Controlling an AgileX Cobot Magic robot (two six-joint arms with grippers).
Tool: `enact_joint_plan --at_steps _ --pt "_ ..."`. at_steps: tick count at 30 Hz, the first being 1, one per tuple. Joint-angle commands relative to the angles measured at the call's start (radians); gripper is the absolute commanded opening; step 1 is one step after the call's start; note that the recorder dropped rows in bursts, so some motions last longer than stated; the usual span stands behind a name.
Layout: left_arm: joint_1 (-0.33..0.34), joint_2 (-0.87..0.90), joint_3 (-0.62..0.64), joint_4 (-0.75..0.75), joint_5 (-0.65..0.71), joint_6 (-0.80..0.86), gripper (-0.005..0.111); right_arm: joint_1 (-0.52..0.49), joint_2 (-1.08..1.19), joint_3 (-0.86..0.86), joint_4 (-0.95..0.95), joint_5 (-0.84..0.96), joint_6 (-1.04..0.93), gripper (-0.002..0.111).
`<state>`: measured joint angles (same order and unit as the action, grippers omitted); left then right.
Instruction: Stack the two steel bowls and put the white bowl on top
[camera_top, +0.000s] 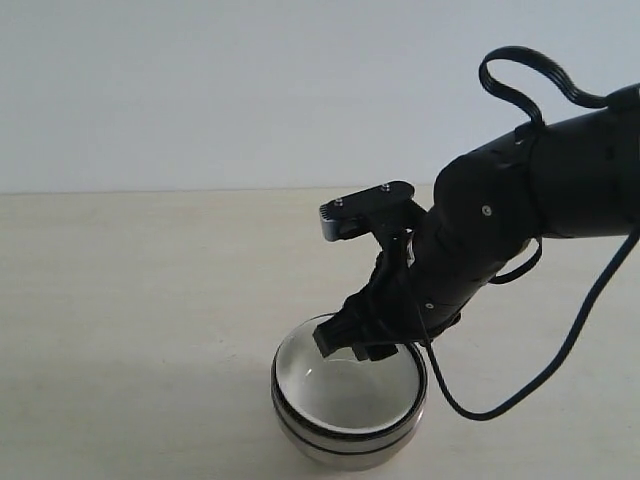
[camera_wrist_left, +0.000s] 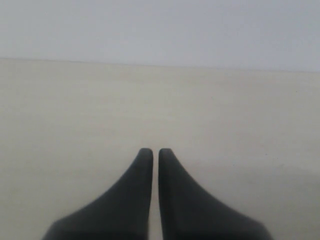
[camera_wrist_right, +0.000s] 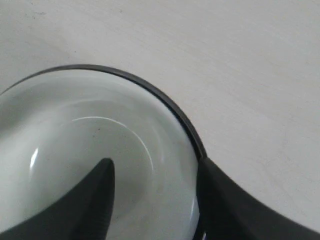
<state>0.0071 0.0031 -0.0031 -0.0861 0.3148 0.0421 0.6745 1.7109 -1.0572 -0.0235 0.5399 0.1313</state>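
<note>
The white bowl and a steel bowl sit nested near the front of the table: the upper white bowl (camera_top: 335, 392) shows its pale inside, and the lower steel bowl (camera_top: 345, 453) shows as a shiny wall under a dark band. My right gripper (camera_top: 350, 345) is open and straddles the stack's far rim. In the right wrist view one finger (camera_wrist_right: 97, 195) hangs inside the white bowl (camera_wrist_right: 65, 150), clear of its wall, and the other finger (camera_wrist_right: 225, 200) lies outside against the rim. My left gripper (camera_wrist_left: 151, 151) is shut on nothing over bare table. The white bowl is in view.
The pale table (camera_top: 150, 280) runs back to a white wall. A black cable (camera_top: 560, 350) loops down from the right arm beside the bowls. The left arm does not show in the exterior view.
</note>
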Motion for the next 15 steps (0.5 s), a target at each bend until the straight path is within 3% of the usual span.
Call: enact_joint_plan --at_steps 1,5,10,15 --pt "-0.005 -0.003 0.003 0.0 -0.008 -0.005 0.004 -0.008 -0.013 -0.003 -0.009 -0.038 -0.015 0.044" --pt "-0.005 -0.003 0.003 0.0 -0.008 -0.005 0.004 -0.006 -0.043 -0.003 -0.009 -0.05 -0.019 0.033" --pt "-0.005 -0.003 0.003 0.0 -0.008 -0.005 0.004 0.0 -0.101 -0.003 -0.009 -0.044 -0.037 0.001" --pt "-0.005 -0.003 0.003 0.0 -0.008 -0.005 0.004 0.073 -0.13 -0.001 0.011 -0.05 -0.038 0.0"
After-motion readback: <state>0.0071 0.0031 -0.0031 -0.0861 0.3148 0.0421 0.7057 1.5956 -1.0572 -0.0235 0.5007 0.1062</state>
